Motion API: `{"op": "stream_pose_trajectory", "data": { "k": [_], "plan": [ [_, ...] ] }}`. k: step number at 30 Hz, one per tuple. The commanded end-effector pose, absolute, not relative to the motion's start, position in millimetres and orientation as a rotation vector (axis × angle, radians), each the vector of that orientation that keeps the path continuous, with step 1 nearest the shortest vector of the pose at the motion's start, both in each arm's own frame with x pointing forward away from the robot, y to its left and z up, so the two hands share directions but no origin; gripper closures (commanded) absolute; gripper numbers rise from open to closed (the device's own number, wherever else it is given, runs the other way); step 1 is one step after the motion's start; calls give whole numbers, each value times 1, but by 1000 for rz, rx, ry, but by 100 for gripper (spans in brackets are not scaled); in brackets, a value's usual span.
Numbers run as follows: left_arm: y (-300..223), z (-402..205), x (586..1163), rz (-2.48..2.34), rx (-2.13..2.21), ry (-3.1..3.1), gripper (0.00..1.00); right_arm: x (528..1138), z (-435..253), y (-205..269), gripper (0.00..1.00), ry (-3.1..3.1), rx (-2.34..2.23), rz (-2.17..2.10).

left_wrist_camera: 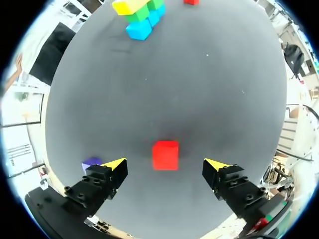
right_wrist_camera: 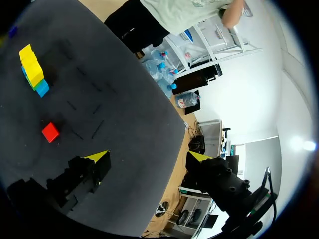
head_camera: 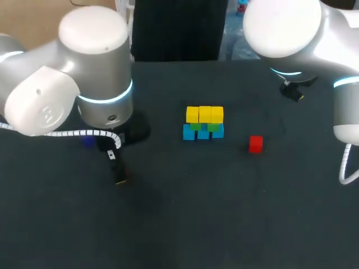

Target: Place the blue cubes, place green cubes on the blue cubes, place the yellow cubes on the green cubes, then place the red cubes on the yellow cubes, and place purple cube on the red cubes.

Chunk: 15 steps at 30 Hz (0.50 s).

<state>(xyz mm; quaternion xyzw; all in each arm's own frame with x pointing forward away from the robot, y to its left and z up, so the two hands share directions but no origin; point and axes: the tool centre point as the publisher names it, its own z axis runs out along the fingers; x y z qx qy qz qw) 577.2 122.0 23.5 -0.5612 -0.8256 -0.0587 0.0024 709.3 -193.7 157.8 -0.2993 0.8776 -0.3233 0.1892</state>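
The blue cubes (head_camera: 189,133), green cubes (head_camera: 196,126) and yellow cubes (head_camera: 205,114) are stacked in the middle of the desk (head_camera: 224,213), so I think red comes now. My left gripper (left_wrist_camera: 165,163) is wide open and empty, with a red cube (left_wrist_camera: 165,155) on the desk lined up between its fingers; next it should go down and squeeze it. My right gripper (right_wrist_camera: 147,155) is open and empty too, by the desk's edge.

This is a robotics lab: a white and grey left arm (head_camera: 84,84) and right arm (head_camera: 286,28) lean over a counter (head_camera: 179,224) covered in plain dark cloth. On it stands a small stack of blue, green and yellow cubes (head_camera: 203,123), with a loose red cube (head_camera: 255,143) near the stack, on its right-arm side.
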Motion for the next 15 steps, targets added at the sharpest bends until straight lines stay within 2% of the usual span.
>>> {"op": "stream_pose_trajectory", "data": {
  "k": [1, 4, 5, 8, 10, 12, 14, 15],
  "plan": [
    [121, 11, 580, -166, -1749, -2565, 0, 709, 157, -195, 0, 2464, -841, -907],
    [123, 5, 580, -145, -1733, -2569, 4, 709, 157, -195, 0, 2464, -841, -907],
    [124, 5, 580, -147, -1733, -2569, 11, 709, 157, -195, 0, 2464, -841, -907],
    [124, 4, 582, -142, -1727, -2587, 17, 709, 157, -195, 0, 2464, -841, -907],
    [124, 5, 583, -144, -1729, -2588, 26, 709, 157, -195, 0, 2464, -841, -907],
    [123, 6, 585, -146, -1732, -2593, 41, 709, 157, -195, 0, 2464, -841, -907],
    [123, 6, 585, -146, -1733, -2592, 47, 709, 157, -195, 0, 2464, -841, -907],
    [123, 5, 585, -145, -1731, -2591, 55, 709, 157, -195, 0, 2464, -841, -907]
  ]
}}
